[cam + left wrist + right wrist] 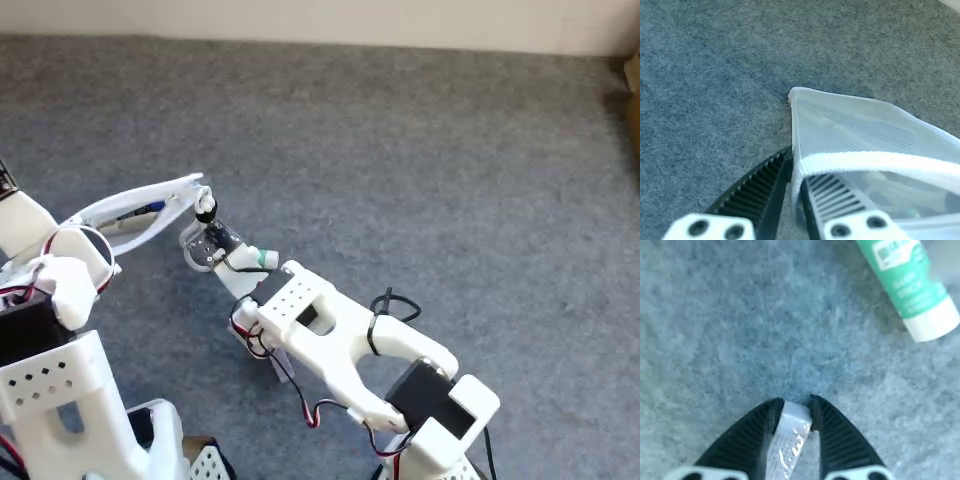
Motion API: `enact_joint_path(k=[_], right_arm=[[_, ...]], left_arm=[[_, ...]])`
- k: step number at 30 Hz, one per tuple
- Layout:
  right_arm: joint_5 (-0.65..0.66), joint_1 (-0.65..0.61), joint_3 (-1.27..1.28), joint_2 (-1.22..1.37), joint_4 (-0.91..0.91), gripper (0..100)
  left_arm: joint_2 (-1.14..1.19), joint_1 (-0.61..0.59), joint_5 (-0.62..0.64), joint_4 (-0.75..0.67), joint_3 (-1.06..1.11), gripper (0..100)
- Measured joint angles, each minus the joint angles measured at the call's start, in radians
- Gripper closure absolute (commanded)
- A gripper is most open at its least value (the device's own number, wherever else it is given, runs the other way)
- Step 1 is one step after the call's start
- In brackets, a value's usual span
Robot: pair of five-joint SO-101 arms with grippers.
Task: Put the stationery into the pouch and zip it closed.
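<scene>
- High view: the white mesh pouch (135,212) hung off the grey table (450,150), with the left arm (50,270) at its near end.
- The right gripper (207,228) sat some way from the pouch's far tip, pointing down at the table. From here I could not tell how its jaws stood.
- A green glue stick (262,258) lay on the table near the pouch, outside it. It was on the side of the right gripper toward the pouch, tucked against the right arm.
- Left wrist view: the left gripper (794,172) was clamped on the pouch (860,130), pinching its edge where the white zip band ran.
- The mesh spread away from that pinch over the table (715,75), and its far corner was touching or just above the surface.
- Dim shapes showed through the mesh inside the pouch, too faint to name.
- Right wrist view: the right gripper (792,407) was closed on a small white item (789,440) held between its black fingers. The item's end reached the fingertips, close over the table (740,315).
- The glue stick (905,282) lay flat on the table ahead of the gripper and apart from it, white end nearer.
</scene>
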Motion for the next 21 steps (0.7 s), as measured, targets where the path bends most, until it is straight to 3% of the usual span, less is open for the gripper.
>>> enact_joint_path(k=[7, 21], right_arm=[[0.0, -0.064, -0.009, 0.0, 0.129, 99.4], [0.0, -0.094, -0.008, -0.02, 0.167, 99.4]], left_arm=[[0.0, -0.002, 0.0, 0.0, 0.0, 99], [0.0, -0.009, 0.0, 0.0, 0.0, 99]])
